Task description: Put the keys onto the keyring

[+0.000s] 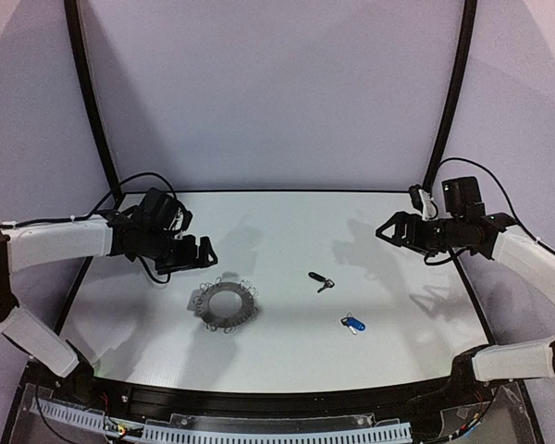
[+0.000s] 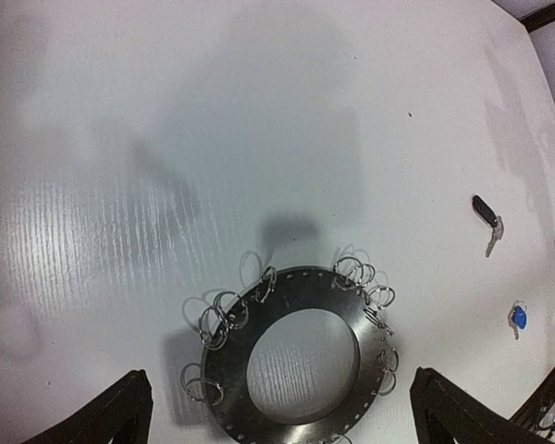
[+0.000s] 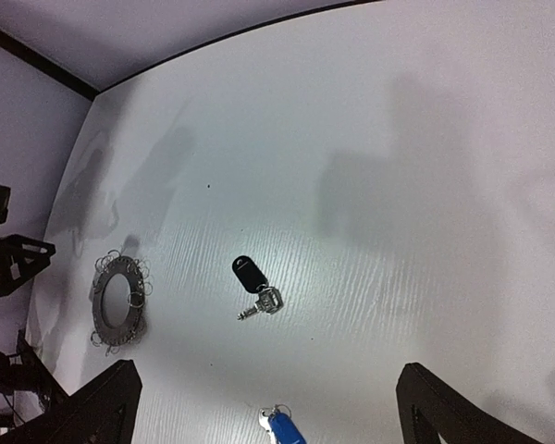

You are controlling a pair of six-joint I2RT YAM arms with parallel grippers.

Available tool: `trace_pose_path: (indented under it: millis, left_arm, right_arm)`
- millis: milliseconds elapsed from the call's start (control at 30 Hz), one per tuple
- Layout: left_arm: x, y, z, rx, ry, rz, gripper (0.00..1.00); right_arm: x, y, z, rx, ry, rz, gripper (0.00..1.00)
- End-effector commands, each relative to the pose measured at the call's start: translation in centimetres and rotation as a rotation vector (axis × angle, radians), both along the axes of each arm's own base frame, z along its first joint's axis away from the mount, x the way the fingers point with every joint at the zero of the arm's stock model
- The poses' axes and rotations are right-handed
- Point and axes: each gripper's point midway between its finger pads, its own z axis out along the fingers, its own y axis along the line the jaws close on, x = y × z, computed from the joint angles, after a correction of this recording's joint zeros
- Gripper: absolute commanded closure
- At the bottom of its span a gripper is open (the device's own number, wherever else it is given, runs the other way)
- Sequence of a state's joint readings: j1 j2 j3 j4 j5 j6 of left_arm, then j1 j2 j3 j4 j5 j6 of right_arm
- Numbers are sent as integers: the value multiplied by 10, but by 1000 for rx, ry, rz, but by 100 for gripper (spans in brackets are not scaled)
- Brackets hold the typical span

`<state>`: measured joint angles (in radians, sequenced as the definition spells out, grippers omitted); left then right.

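The grey keyring (image 1: 226,305) lies flat on the white table, left of centre, with thin wire loops round its rim; it also shows in the left wrist view (image 2: 296,361) and small in the right wrist view (image 3: 117,302). The black-headed key (image 1: 319,279) (image 3: 254,285) (image 2: 486,216) lies near the table's middle. The blue-headed key (image 1: 353,325) (image 3: 283,427) (image 2: 517,318) lies nearer the front. My left gripper (image 1: 196,252) (image 2: 282,430) hangs open just above and behind the keyring. My right gripper (image 1: 388,231) (image 3: 264,430) hangs open at the right, above the table, well apart from both keys.
A black frame edges the white table (image 1: 287,231), with purple walls behind and at both sides. Cable runs and the arm bases (image 1: 259,430) lie along the near edge.
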<state>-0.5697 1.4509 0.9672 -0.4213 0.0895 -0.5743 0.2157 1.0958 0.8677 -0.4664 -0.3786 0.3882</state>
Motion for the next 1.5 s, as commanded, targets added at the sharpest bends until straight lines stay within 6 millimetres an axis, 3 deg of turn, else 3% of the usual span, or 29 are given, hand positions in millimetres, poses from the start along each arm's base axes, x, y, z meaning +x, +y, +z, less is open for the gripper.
trace_pose_path:
  millis: [0, 100, 300, 533, 1100, 1167, 1467]
  left_arm:
    - [9, -13, 0, 32, -10, -63, 0]
    - [15, -17, -2, 58, -27, -101, 0]
    - [22, -25, -12, 76, 28, -115, 14]
    - [25, -29, -25, 112, 98, -130, 38]
    - [25, -41, -59, 117, 243, -129, 57]
    - [25, -41, -66, 124, 258, -124, 64]
    - [26, -43, -73, 119, 268, -119, 75]
  right_arm:
    - [5, 15, 7, -1, -38, 53, 2]
    - [5, 19, 3, -1, -25, 63, 2]
    - [5, 22, -2, -7, -12, 68, 2]
    - [8, 23, -13, -17, 20, 74, 2]
    - [7, 21, -16, -43, 42, 75, 2]
    - [7, 19, -16, -48, 42, 70, 2]
    - [4, 19, -15, -47, 37, 73, 2]
